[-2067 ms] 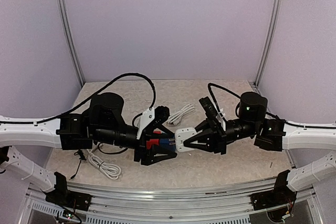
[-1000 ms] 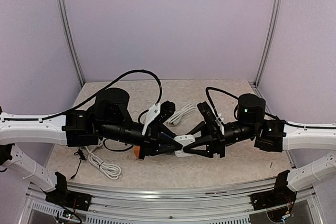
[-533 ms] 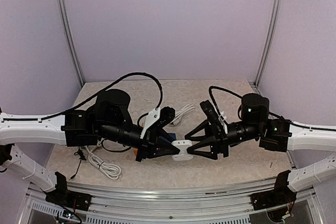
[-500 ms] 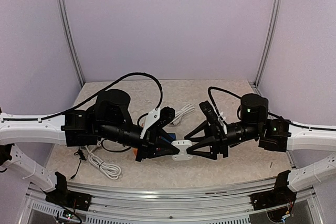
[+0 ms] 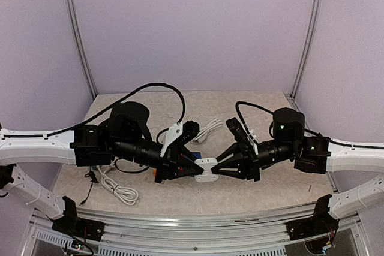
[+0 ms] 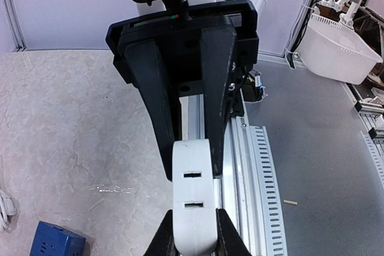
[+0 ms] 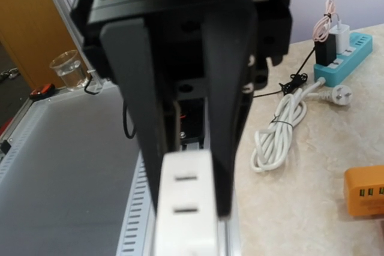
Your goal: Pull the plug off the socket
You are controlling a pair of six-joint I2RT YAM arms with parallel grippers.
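A white block (image 5: 205, 171) with two slots hangs above the table between both arms. It shows in the left wrist view (image 6: 192, 196) and the right wrist view (image 7: 187, 208). A faint seam crosses it between the slots. I cannot tell which half is the plug and which the socket. My left gripper (image 5: 197, 172) is shut on one end, its fingers (image 6: 165, 238) pressing both sides. My right gripper (image 5: 214, 170) is shut on the other end, its black fingers (image 6: 216, 106) flanking the block.
A blue cube socket (image 6: 57, 241) and an orange socket block (image 7: 366, 191) lie on the table under the arms. A coiled white cable (image 5: 120, 190) lies at the left, another white cable (image 5: 207, 129) behind. A teal power strip (image 7: 351, 52) sits further off. A slotted metal rail (image 5: 192, 217) lines the front edge.
My right gripper's fingers spread wide around the white block half a second ago and have now shut on it. The left gripper has kept its grip, and the block has barely moved.
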